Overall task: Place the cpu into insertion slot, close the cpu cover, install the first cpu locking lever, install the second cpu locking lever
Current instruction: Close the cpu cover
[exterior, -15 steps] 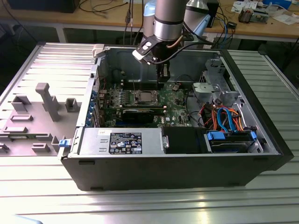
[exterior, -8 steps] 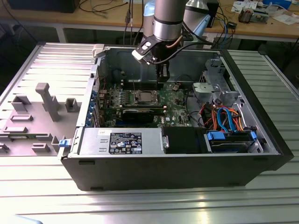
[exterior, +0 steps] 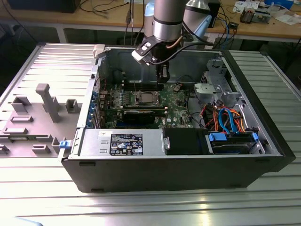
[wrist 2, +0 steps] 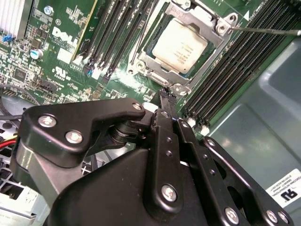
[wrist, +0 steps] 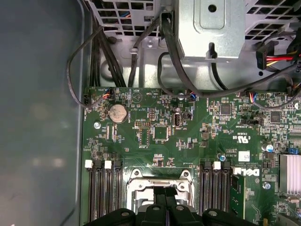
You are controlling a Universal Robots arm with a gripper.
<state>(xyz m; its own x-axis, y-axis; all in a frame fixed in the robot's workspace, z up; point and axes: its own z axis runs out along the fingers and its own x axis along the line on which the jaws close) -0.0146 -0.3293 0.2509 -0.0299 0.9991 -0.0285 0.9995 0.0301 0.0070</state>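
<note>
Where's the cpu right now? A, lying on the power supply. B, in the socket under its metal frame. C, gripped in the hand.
B: in the second wrist view the cpu lies flat within the window of the lowered cpu cover.

The small square cpu (wrist 2: 179, 45) is dull silver-grey, as is its thin metal cpu cover (wrist 2: 149, 65). The flat green motherboard (wrist: 188, 136) bears long black slots (wrist 2: 117, 33) in stripes. The claw (wrist 2: 166, 94) is matte black.
</note>
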